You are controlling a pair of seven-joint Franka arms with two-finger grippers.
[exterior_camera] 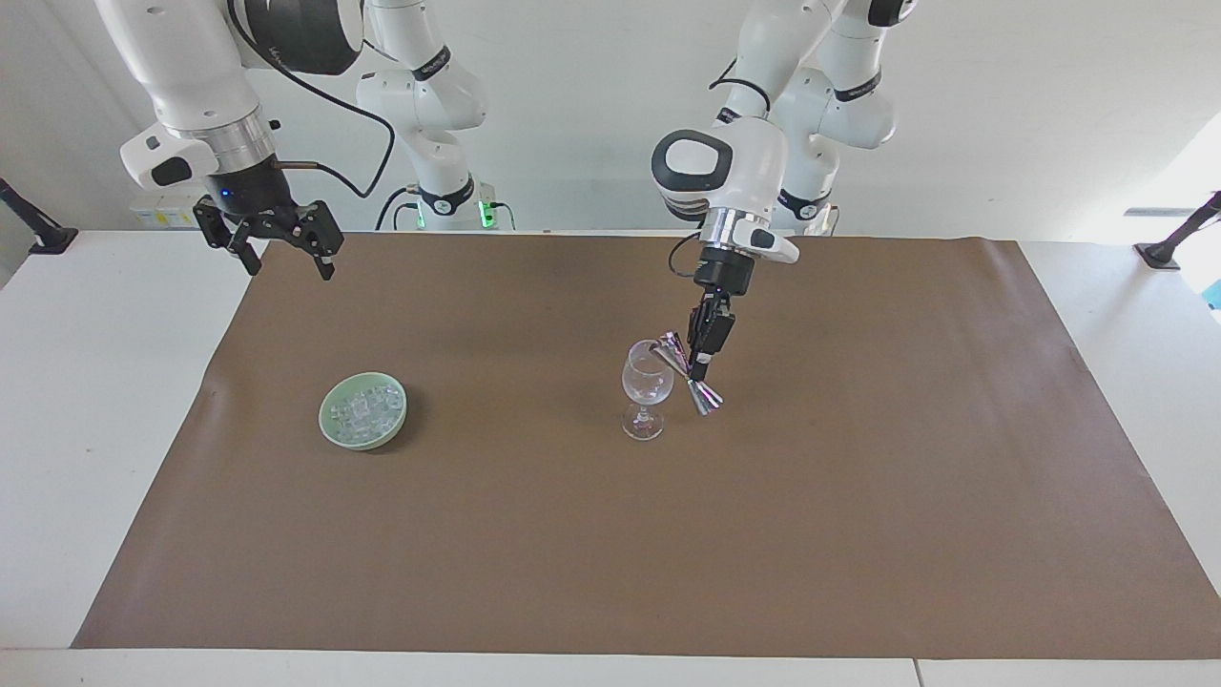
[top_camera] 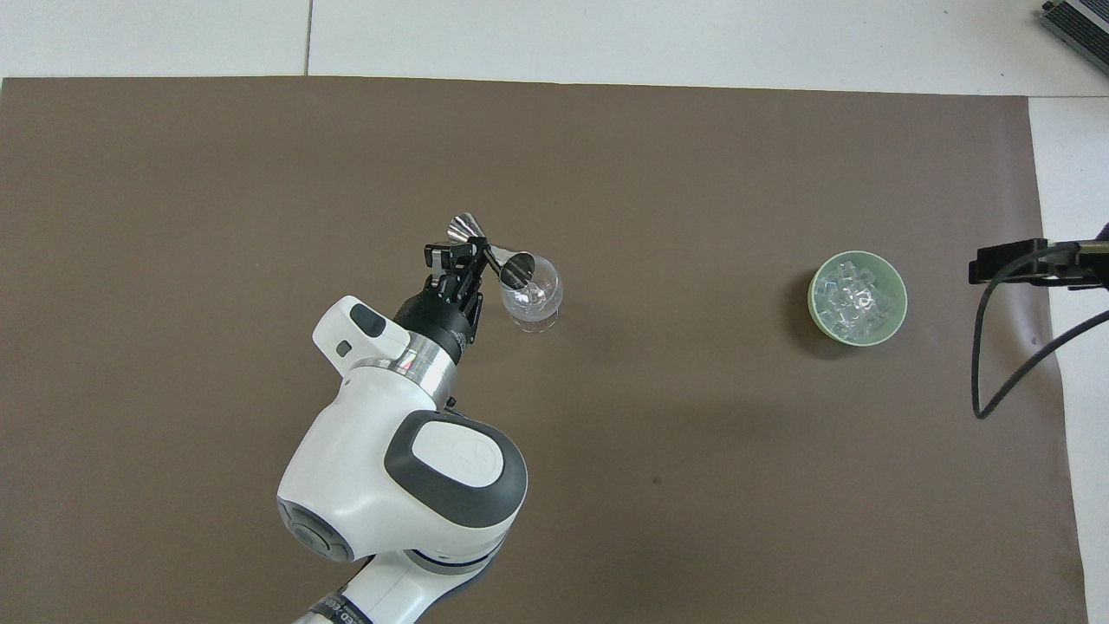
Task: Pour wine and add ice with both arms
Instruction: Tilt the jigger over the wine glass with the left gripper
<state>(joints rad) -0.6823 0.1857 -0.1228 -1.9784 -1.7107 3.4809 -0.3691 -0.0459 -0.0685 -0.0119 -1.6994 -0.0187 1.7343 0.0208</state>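
Observation:
A clear stemmed wine glass (exterior_camera: pixel 647 386) (top_camera: pixel 533 299) stands mid-mat. My left gripper (exterior_camera: pixel 701 367) (top_camera: pixel 475 256) is shut on the waist of a silver double-cone jigger (exterior_camera: pixel 689 376) (top_camera: pixel 496 254). The jigger is tilted, with one cup's mouth over the glass rim. The wine itself is out of view. Ice (exterior_camera: pixel 365 405) (top_camera: pixel 858 295) fills a pale green bowl (exterior_camera: pixel 325 417) (top_camera: pixel 814 299) toward the right arm's end. My right gripper (exterior_camera: pixel 289 272) (top_camera: pixel 1009 260) hangs open and empty over the mat's edge at that end, apart from the bowl.
A brown mat (exterior_camera: pixel 572 534) covers most of the white table (exterior_camera: pixel 86 429). A black cable (top_camera: pixel 996 364) hangs from the right wrist over the mat's edge. The left arm's large white elbow (top_camera: pixel 407 485) covers part of the mat nearest the robots.

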